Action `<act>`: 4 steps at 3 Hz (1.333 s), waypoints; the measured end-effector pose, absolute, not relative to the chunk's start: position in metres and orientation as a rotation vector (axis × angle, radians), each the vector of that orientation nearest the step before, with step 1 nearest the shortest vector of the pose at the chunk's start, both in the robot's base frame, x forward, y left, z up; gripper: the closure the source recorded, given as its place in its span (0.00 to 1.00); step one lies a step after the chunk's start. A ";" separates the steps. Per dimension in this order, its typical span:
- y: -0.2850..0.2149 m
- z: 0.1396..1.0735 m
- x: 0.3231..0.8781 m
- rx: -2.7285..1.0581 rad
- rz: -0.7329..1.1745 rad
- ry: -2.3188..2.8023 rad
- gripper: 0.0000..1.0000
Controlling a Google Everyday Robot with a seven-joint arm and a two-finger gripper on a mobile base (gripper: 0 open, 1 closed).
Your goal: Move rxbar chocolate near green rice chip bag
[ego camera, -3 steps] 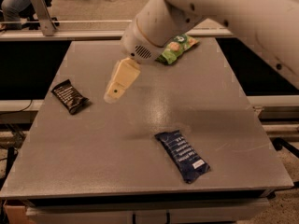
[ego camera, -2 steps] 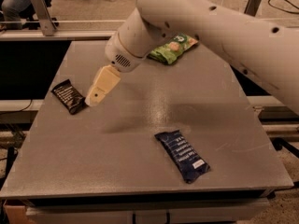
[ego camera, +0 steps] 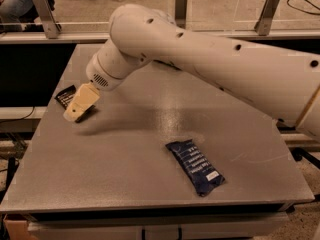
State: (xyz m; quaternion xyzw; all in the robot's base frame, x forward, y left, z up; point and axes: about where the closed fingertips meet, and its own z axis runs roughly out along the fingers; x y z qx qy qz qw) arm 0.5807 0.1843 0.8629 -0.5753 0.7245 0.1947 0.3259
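The rxbar chocolate (ego camera: pixel 65 95) is a small black-brown wrapper lying near the table's left edge; only its left part shows. My gripper (ego camera: pixel 75 115) hangs over the bar's right part, pointing down and left. The green rice chip bag is hidden behind my arm (ego camera: pixel 210 66), which stretches across the back of the table from the right.
A larger dark blue wrapper (ego camera: pixel 195 166) with white text lies on the grey table (ego camera: pixel 125 149) toward the front right. Metal posts (ego camera: pixel 44 11) and a rail run behind the table's far edge. An office chair stands on the floor beyond.
My gripper has moved left and down from the table's middle to over the rxbar chocolate. My arm now covers the green bag, which showed at the back before.
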 end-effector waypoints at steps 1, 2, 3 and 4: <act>0.204 0.847 0.585 -1.474 0.472 1.927 0.00; 0.210 0.830 0.588 -1.433 0.439 1.968 0.18; 0.211 0.825 0.592 -1.403 0.423 1.985 0.41; 0.211 0.825 0.594 -1.398 0.419 1.987 0.64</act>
